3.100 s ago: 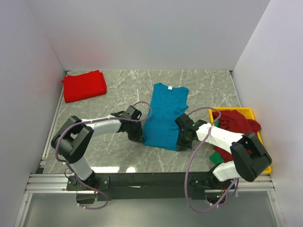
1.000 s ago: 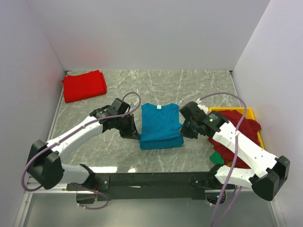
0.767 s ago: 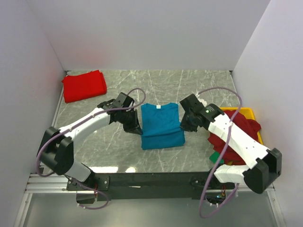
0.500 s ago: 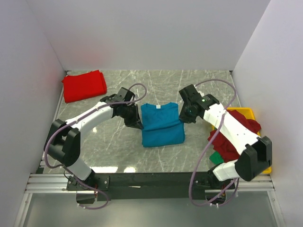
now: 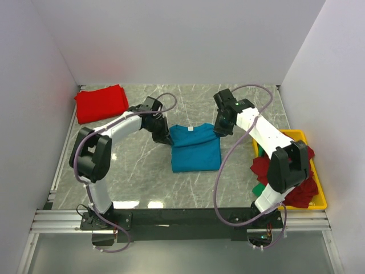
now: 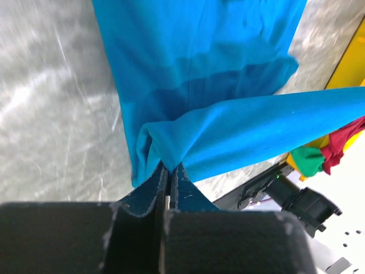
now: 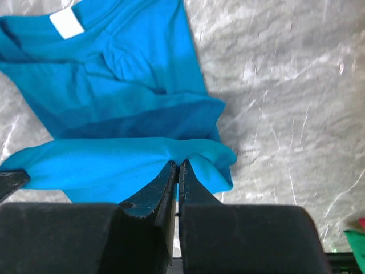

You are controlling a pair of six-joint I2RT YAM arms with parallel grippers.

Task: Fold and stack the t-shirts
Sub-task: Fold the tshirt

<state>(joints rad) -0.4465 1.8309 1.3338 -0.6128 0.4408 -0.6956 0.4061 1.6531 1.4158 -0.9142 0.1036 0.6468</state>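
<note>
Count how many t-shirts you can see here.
4: the teal t-shirt half-folded mid-table, the red t-shirt folded at the far left, and a dark red t-shirt and a green t-shirt heaped in the yellow tray, which may hide more.

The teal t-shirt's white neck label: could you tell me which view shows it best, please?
The right wrist view: the white neck label appears large and sharp inside the collar of the teal t-shirt. The top external view shows only a tiny white speck; the left wrist view misses it.
</note>
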